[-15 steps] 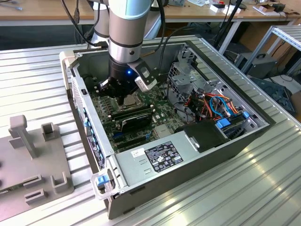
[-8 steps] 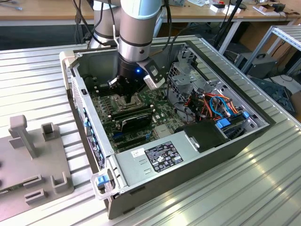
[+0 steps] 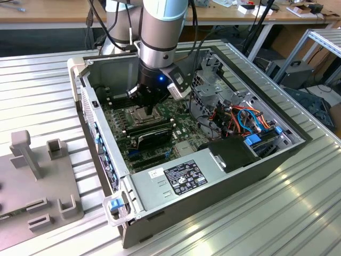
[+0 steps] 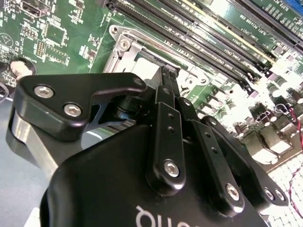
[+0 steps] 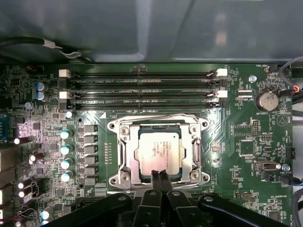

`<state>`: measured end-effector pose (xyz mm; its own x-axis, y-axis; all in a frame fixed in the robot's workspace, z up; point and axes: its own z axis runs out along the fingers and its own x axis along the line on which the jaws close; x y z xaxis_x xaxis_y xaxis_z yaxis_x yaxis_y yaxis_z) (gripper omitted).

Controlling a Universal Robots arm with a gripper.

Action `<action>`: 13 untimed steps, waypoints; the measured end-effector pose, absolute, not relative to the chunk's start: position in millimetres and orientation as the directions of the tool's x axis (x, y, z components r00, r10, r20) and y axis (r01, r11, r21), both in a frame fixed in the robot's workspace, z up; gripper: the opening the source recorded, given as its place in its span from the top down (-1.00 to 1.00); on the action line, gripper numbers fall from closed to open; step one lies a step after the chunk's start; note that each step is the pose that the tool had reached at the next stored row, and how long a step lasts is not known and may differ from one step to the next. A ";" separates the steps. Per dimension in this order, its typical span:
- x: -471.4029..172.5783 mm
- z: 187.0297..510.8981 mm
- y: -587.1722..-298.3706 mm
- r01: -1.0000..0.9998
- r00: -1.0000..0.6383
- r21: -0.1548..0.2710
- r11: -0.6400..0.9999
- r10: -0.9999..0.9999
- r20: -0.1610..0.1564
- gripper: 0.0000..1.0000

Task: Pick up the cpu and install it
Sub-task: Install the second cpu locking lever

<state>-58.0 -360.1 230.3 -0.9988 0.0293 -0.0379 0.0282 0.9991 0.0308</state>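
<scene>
A dull silver-grey metal top is shown by the small square cpu (image 5: pixel 159 150), framed by a shiny metal socket (image 5: pixel 124 144). The black gripper (image 5: pixel 160 176) looks matt; the ribbed metal tabletop (image 3: pixel 298 213) is glossy.

exterior view looks down from afar into the open case (image 3: pixel 80 80); both wrist views sit close above its motherboard (image 5: pixel 236 137).

surface: ribbed aluminium table (image 3: pixel 298 213), glare streaks at the exterior view's right | far side: long wooden bench (image 3: pixel 53 13) with clutter, cables hanging | right edge: metal shelf frame (image 3: pixel 325 40), dark box (image 3: pixel 295 72) below, possibly equipment | left: grey moulded fixture (image 3: pixel 37 176) on the table
</scene>
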 end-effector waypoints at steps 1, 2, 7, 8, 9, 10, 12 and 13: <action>-58.0 231.5 -359.5 0.028 -0.999 0.031 0.999 0.029 -0.038 0.79; -57.9 235.3 -359.2 0.028 -0.999 0.031 0.999 0.029 -0.038 0.79; -57.9 244.7 -358.5 0.028 -0.999 0.031 0.999 0.029 -0.037 0.79; -57.9 244.9 -357.9 0.028 -0.999 0.031 0.999 0.029 -0.037 0.79; -57.9 245.2 -357.3 0.028 -0.999 0.030 0.999 0.029 -0.037 0.79; -57.9 245.4 -356.5 0.028 -0.999 0.030 0.999 0.029 -0.037 0.79; -57.9 245.5 -355.0 0.028 -0.999 0.030 0.999 0.029 -0.037 0.79; -57.9 246.0 -354.7 0.028 -0.999 0.030 0.999 0.029 -0.037 0.79</action>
<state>-57.9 -354.7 246.0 -0.9989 0.0291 -0.0367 0.0280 0.9992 0.0297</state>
